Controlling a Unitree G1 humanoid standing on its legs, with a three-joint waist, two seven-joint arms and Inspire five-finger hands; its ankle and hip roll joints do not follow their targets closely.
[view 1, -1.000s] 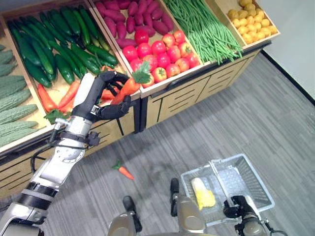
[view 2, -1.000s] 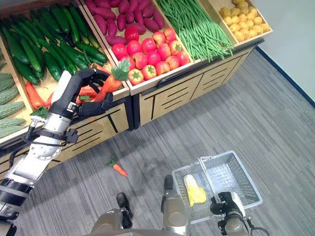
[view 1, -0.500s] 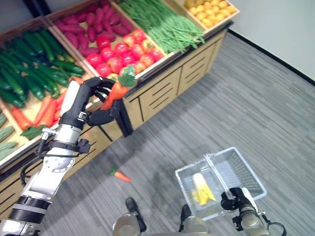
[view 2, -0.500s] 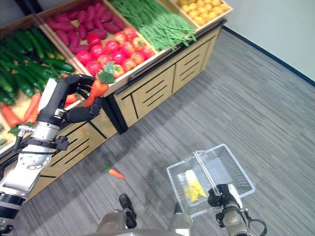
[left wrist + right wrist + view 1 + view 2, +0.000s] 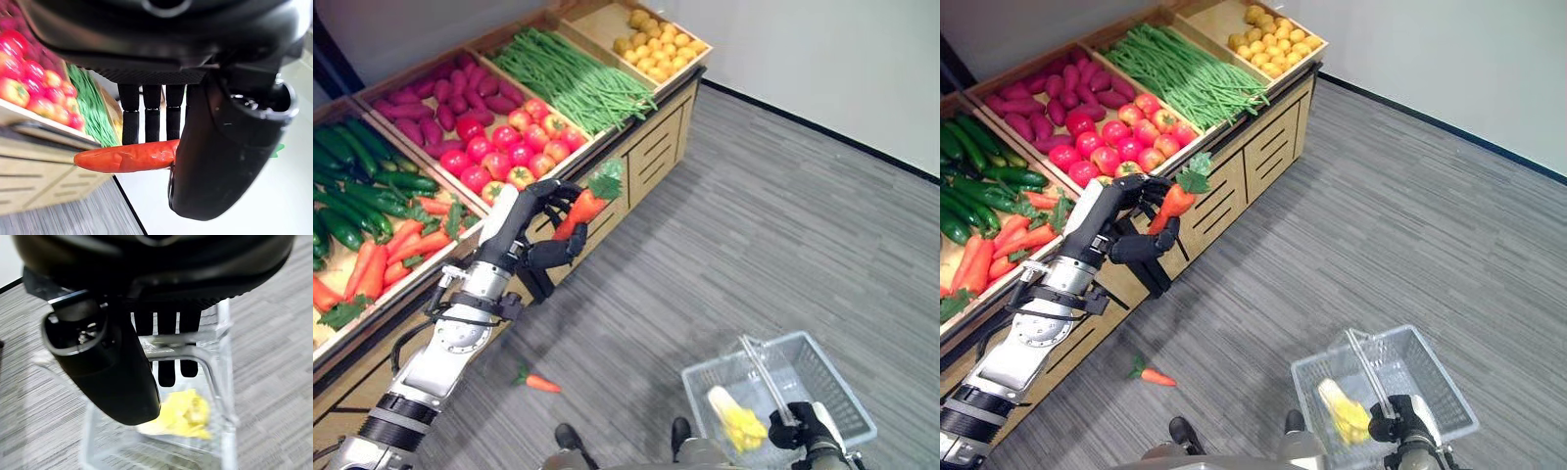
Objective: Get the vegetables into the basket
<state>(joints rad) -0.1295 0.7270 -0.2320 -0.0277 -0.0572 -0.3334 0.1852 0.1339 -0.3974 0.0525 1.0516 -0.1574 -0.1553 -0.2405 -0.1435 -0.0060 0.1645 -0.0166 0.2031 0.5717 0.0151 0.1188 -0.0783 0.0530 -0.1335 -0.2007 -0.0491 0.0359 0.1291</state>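
Left hand (image 5: 530, 217) clenched round carrot (image 5: 576, 211), held off the stand (image 5: 636, 147). Right hand (image 5: 803, 429) grasps basket (image 5: 847, 397) handle; corn (image 5: 732, 415) inside. Second carrot (image 5: 534, 381) on floor.

Your basket (image 5: 842, 377) hangs from your right hand; corn (image 5: 736, 421) inside; a fallen carrot (image 5: 538, 381) lies left, before the shelf (image 5: 636, 147).

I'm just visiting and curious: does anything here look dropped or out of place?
Yes. One carrot lies on the grey floor in front of the stand, away from the others in their crate. The left hand holds another carrot; the right hand grips the basket, which holds something yellow.
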